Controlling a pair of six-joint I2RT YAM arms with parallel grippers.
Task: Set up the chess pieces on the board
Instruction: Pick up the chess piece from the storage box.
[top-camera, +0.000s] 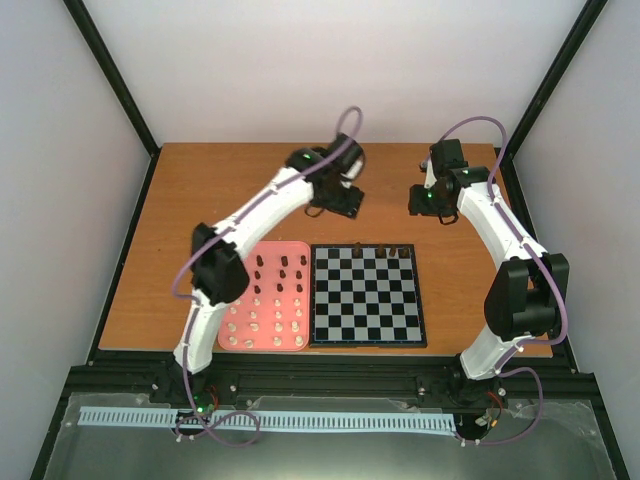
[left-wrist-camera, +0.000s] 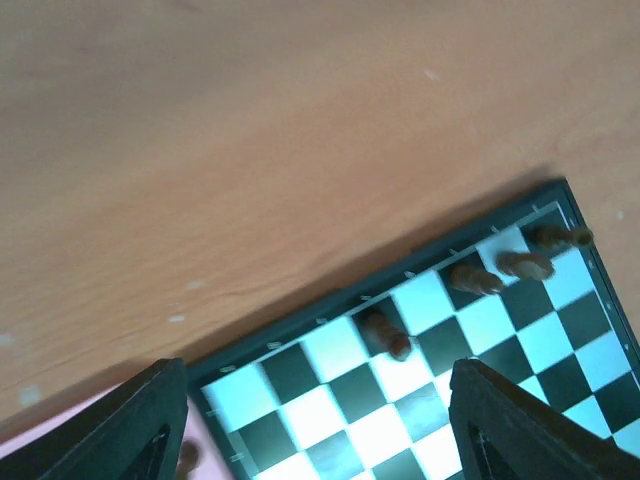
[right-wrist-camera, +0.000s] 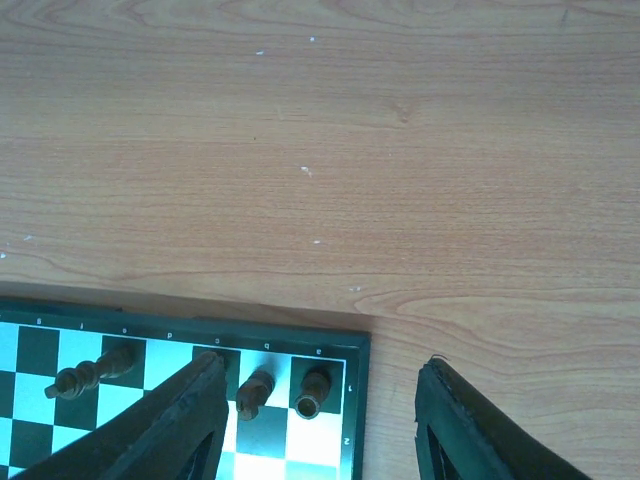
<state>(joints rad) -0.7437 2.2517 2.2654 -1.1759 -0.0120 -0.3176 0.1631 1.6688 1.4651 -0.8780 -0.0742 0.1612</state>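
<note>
The board lies in the middle of the table, with several dark chess pieces standing along its far row. My left gripper hovers over the board's far left part. It is open with nothing between its fingers, and one dark piece stands just ahead of them. Three more dark pieces stand further along that row. My right gripper hangs above the far right corner, open and empty. Two dark pieces show between its fingers from above.
A pink tray touches the board's left side and holds dark pieces in its far rows and cream pieces in its near rows. Bare wooden tabletop stretches beyond the board. Black frame rails edge the table.
</note>
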